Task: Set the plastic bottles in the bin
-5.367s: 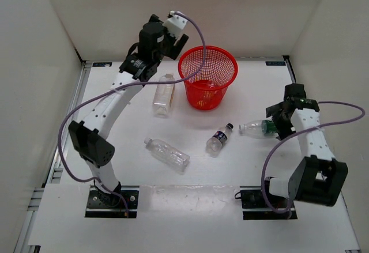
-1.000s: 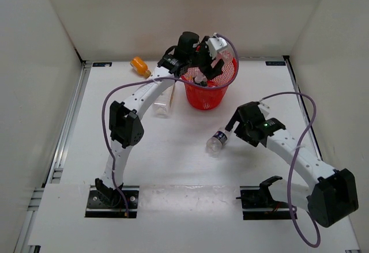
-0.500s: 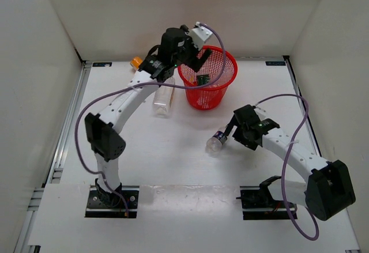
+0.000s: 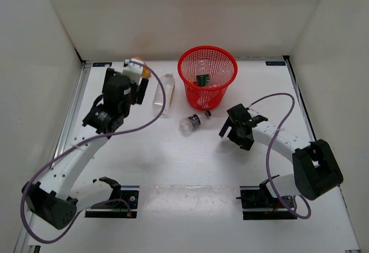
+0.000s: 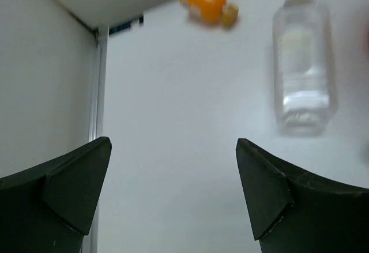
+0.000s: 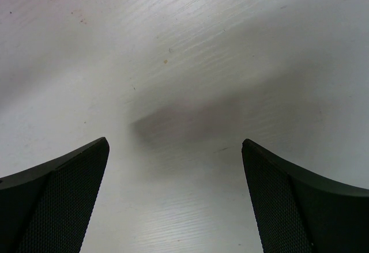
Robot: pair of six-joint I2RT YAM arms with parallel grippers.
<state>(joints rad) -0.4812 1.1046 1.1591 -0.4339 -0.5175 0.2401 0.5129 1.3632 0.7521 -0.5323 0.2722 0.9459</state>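
The red mesh bin (image 4: 216,63) stands at the back centre, with a green-labelled bottle (image 4: 202,80) lying inside it. A black-labelled clear bottle (image 4: 192,122) lies on the table just in front of the bin. The large squarish clear bottle (image 4: 165,94) (image 5: 302,71) lies left of the bin. An orange bottle (image 4: 142,72) (image 5: 204,0) sits at the back left. My left gripper (image 4: 137,83) (image 5: 173,143) hangs open and empty above the table, short of the orange bottle. My right gripper (image 4: 233,129) (image 6: 174,142) is open over bare table, right of the black-labelled bottle.
White walls enclose the table on three sides. A metal rail (image 5: 95,91) runs along the left edge. Purple cables loop off both arms; the right one (image 4: 282,100) arcs over the right half of the table.
My left arm swung from above the bin back to the left side. The black-labelled bottle moved up and left toward the bin. The right arm moved left.
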